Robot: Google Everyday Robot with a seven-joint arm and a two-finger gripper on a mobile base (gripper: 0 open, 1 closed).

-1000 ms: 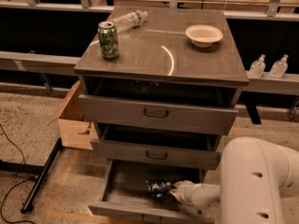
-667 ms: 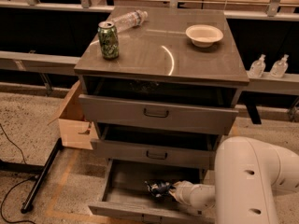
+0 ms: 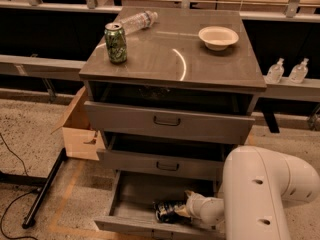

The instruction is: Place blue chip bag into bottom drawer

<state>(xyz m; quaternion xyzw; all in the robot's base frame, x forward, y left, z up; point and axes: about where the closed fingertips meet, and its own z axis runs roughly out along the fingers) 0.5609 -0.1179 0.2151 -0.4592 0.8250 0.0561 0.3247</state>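
Observation:
The bottom drawer (image 3: 131, 198) of the grey cabinet is pulled out, with a bare grey floor. The blue chip bag (image 3: 167, 211) lies crumpled inside it, toward the front middle. My gripper (image 3: 186, 208) reaches into the drawer from the right and sits right at the bag's right end. The white arm (image 3: 260, 194) fills the lower right and hides the drawer's right side.
A green soda can (image 3: 116, 43), a clear plastic bottle (image 3: 138, 20) lying on its side and a white bowl (image 3: 218, 37) sit on the cabinet top. Two upper drawers are slightly open. A cardboard box (image 3: 80, 129) and a black stand leg (image 3: 44, 189) are at left.
The arm's large white body has shifted a little to the left. The gripper has opened and the bag now lies nearer the front of the drawer.

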